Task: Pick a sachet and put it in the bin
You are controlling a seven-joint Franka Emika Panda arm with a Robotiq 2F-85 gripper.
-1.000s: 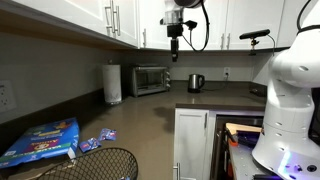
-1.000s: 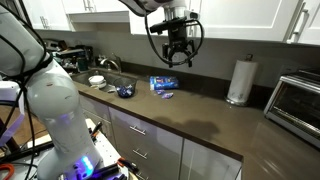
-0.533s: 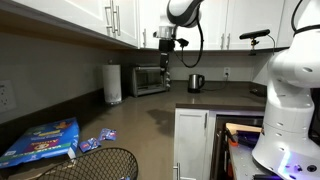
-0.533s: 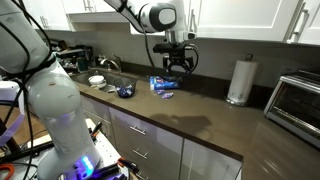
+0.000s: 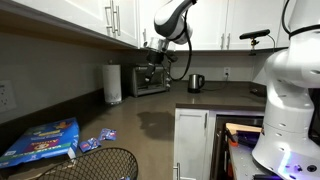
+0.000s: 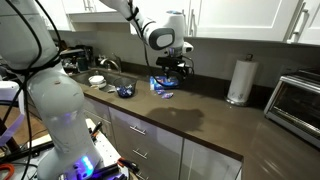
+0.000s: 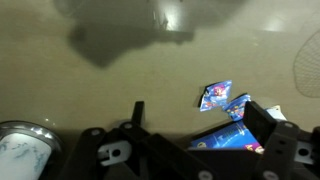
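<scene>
The desk (image 5: 120,120) carries the bin (image 5: 95,163) at its near end. The end effector (image 7: 197,120) hovers released and empty. The sachet (image 7: 215,95) lies untouched beside its twin (image 7: 238,105), so grasping, carrying and dropping all appear left.

The round black wire-mesh bin (image 5: 95,163) runs off the bottom edge in an exterior view. In the wrist view, 1 dark gripper finger (image 7: 262,120) hides part of the large flat blue package (image 7: 222,140).
</scene>
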